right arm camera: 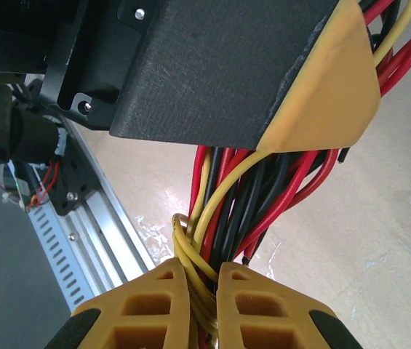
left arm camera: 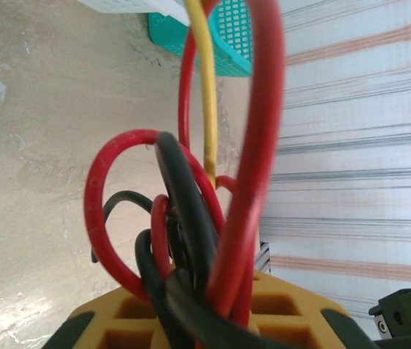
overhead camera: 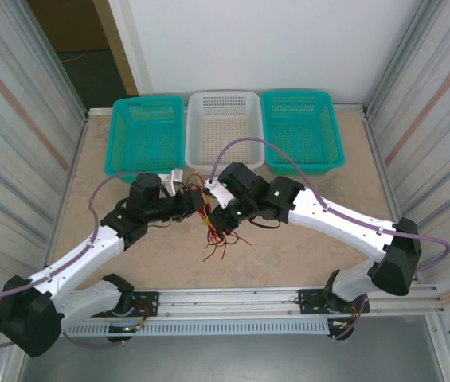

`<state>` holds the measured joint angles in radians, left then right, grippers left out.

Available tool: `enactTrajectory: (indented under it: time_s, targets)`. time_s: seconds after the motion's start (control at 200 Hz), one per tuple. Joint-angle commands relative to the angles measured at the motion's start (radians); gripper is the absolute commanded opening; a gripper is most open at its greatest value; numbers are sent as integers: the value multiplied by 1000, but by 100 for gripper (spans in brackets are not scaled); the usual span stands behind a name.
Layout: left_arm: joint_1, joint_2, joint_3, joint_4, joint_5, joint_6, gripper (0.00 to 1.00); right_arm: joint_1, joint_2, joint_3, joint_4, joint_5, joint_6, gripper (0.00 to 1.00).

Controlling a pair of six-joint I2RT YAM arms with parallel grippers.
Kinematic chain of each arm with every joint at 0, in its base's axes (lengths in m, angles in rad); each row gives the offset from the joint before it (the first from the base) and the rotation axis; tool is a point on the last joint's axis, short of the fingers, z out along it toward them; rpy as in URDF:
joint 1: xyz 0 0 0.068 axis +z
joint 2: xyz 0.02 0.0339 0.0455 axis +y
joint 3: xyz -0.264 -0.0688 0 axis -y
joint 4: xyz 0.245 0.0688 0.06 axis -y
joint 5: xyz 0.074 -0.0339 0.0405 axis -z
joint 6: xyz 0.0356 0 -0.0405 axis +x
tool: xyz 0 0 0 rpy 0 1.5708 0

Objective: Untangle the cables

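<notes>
Top view: seeing the left gripper [overhead camera: 197,199] and the right gripper [overhead camera: 217,216] tip to tip over mid-table, near the white basket [overhead camera: 225,131]. Seeing the cables [overhead camera: 218,237] bunched between the two tips and hanging below, loose red ends splayed onto the table [overhead camera: 312,259]. Too small from up there to read finger state. Good for layout only: left teal basket [overhead camera: 146,135] and right teal basket [overhead camera: 300,131] flanking the white one along the far edge.

Left wrist view: resolves the left gripper. Clamped on the cables, yellow pads [left arm camera: 118,323] pressed to either side of a thick red-and-black bundle. Beyond the pads: one big red loop, a tighter red loop, black strands, a single yellow strand going up out of frame. Can't separate strand from strand at the pinch point. Striped wall [left arm camera: 358,145] behind.

Right wrist view: resolves the right gripper. Clamped too, yellow fingers [right arm camera: 143,309] nearly together, pinching red, black and yellow strands, one yellow strand wrapped around the bunch just above the tips. Also catches a left finger from outside, black shell with yellow tip, just above, cables running straight across the short gap. Aluminium rail [right arm camera: 96,240] at left.
</notes>
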<state>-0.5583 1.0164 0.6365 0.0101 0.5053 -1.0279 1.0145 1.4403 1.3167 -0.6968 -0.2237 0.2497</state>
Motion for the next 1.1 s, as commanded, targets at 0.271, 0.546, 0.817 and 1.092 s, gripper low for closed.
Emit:
enactTrajectory:
  time_s: [0.271, 0.546, 0.817, 1.092]
  targets:
    - [-3, 48, 40, 30, 94, -11, 36, -8, 13, 23, 85, -8, -41, 4]
    - [32, 27, 35, 44, 80, -20, 0, -23, 8, 28, 82, 49, -24, 15]
    - [143, -79, 35, -92, -80, -25, 0, 46, -163, -66, 89, 538, 205, 80]
    - [146, -50, 61, -157, -72, -15, 0, -8, -196, -165, 344, 199, 348, 77]
